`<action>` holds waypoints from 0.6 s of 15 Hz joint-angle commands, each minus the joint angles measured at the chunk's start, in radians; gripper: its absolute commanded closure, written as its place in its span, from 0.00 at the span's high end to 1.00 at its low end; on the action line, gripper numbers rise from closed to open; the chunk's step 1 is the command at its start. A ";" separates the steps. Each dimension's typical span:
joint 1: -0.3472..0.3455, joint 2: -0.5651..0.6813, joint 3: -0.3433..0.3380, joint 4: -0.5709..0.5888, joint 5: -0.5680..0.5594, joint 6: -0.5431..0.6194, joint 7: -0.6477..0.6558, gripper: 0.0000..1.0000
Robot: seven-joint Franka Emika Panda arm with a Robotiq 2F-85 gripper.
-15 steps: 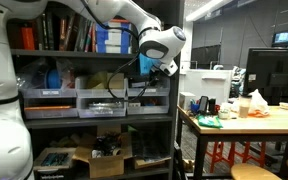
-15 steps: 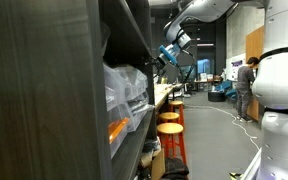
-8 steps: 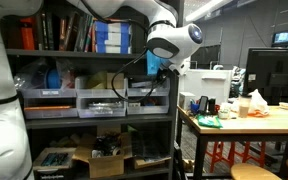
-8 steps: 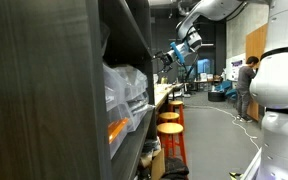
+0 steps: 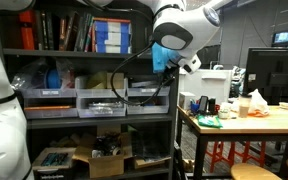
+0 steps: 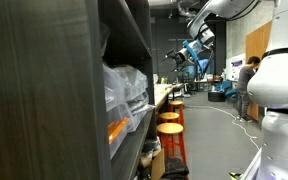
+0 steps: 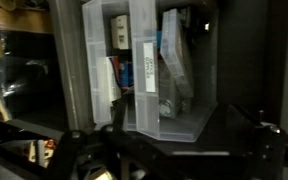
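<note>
Clear plastic drawer bins (image 7: 144,85) w/ white labels (image 7: 147,58), dark shelf (image 7: 246,60)

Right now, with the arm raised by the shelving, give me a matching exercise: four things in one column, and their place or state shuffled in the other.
Things:
A gripper
B blue binders
C cardboard box
D clear drawers

Place or state:
1 bottom shelf
2 jaws open, up in front of the shelving
3 upper shelf
4 middle shelf

Pairs: A-2; B-3; C-1; D-4.
</note>
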 commanded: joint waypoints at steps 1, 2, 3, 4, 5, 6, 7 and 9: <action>-0.029 -0.044 -0.005 0.006 -0.228 -0.014 0.150 1.00; -0.035 -0.049 -0.004 0.012 -0.298 -0.010 0.186 1.00; -0.039 -0.052 -0.003 0.020 -0.368 -0.015 0.219 1.00; -0.041 -0.051 -0.004 0.034 -0.437 -0.039 0.251 1.00; -0.042 -0.055 -0.001 0.038 -0.506 -0.031 0.275 1.00; -0.042 -0.056 0.001 0.045 -0.572 -0.035 0.302 1.00; -0.040 -0.059 0.003 0.052 -0.637 -0.034 0.326 1.00; -0.038 -0.069 0.011 0.059 -0.761 -0.001 0.365 1.00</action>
